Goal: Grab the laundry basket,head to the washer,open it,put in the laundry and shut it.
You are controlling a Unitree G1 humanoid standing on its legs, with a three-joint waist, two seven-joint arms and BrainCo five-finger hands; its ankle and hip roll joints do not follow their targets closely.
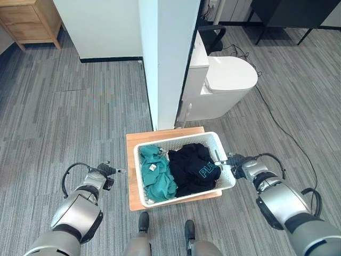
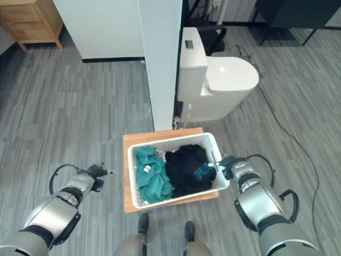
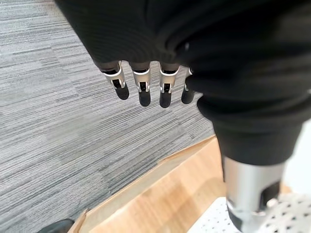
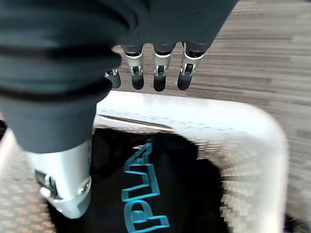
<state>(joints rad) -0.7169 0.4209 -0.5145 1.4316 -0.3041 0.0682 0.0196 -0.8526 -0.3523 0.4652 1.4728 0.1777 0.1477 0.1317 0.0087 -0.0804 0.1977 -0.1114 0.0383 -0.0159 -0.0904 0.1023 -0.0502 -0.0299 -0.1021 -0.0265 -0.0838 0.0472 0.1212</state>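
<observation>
The basket (image 1: 184, 166) sits on a low wooden board (image 1: 133, 176) on the grey floor (image 1: 64, 117), right in front of the robot and just near of a white pillar (image 1: 168, 58). It is a white, perforated basket with two garments inside — a teal one (image 1: 157, 173) on the left and a black one (image 1: 194, 168) with teal lettering on the right. The right hand (image 1: 233, 161) is at the basket's right rim; its fingers (image 4: 159, 73) reach out straight over the rim's edge, relaxed and curled round nothing, and I cannot tell whether they touch the plastic. The left hand (image 1: 104, 173) is well left of the basket, out over the floor beside the board's left edge, and its fingers (image 3: 143, 87) hang straight and loose, holding nothing. Beyond the pillar, to the right, stands a white toilet (image 1: 224, 80) with its lid down, and a black cable (image 1: 282, 128) trails across the floor near it. A wooden cabinet (image 1: 32, 21) stands in the far left corner, next to a white wall panel (image 1: 98, 26) with a dark skirting.
</observation>
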